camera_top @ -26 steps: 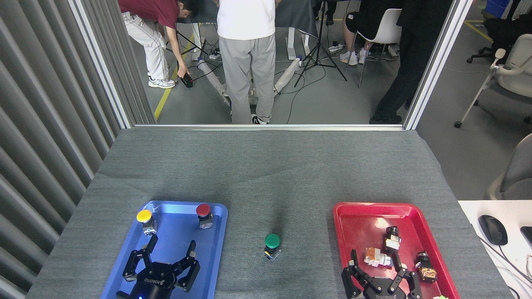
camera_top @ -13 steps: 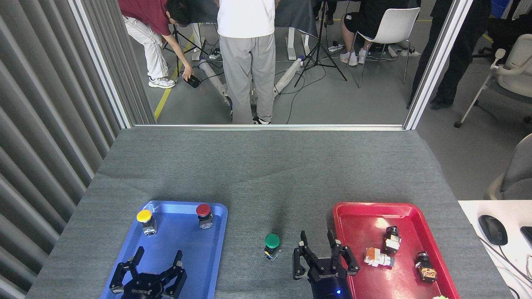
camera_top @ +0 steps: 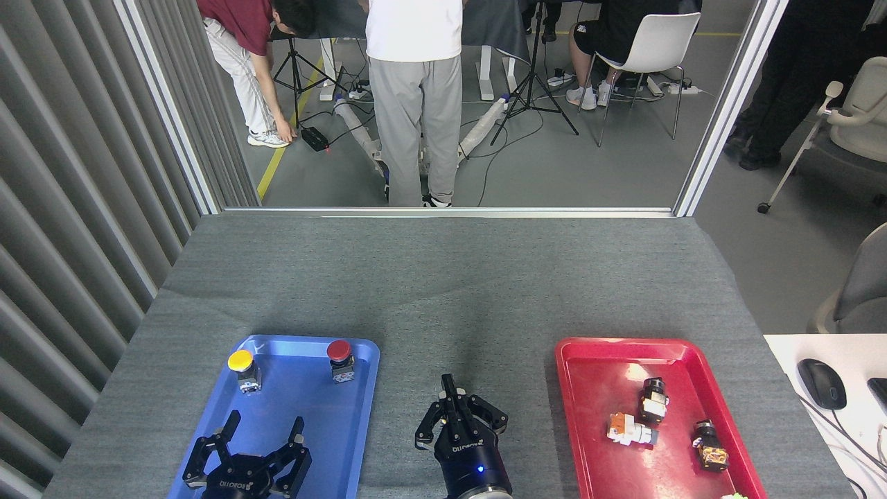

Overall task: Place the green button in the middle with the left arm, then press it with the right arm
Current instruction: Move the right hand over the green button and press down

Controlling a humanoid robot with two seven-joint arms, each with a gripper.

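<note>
Head view: the green button is not visible now. The right gripper (camera_top: 449, 383) stands over the middle (camera_top: 443, 298) of the table, btw. the two trays, and its black body covers that spot, so where exactly the button sits cannot be told from here. The fingers (camera_top: 447, 389) of this gripper are clenched together into one narrow tip pointing away from the robot; if the tip touches anything under it is hidden. A small blue light shines on the wrist, and the lower part of the arm is cut off by the bottom edge.

The left gripper (camera_top: 262, 428) is low over the near end of the blue tray (camera_top: 360, 388), its fingers (camera_top: 231, 423) spread wide and released, grasping nothing. Its body is also cut by the bottom edge.

In the blue tray, at the far end, stand a yellow button (camera_top: 241, 366) and a red button (camera_top: 339, 357), upright and well apart. The red tray (camera_top: 575, 388) on the right holds several small parts, approx. three, lying on their sides; details too small to read. A mouse (camera_top: 820, 382) lies on a white desk at the right edge. Behind the table, people stand on the floor among tripods and cables.
</note>
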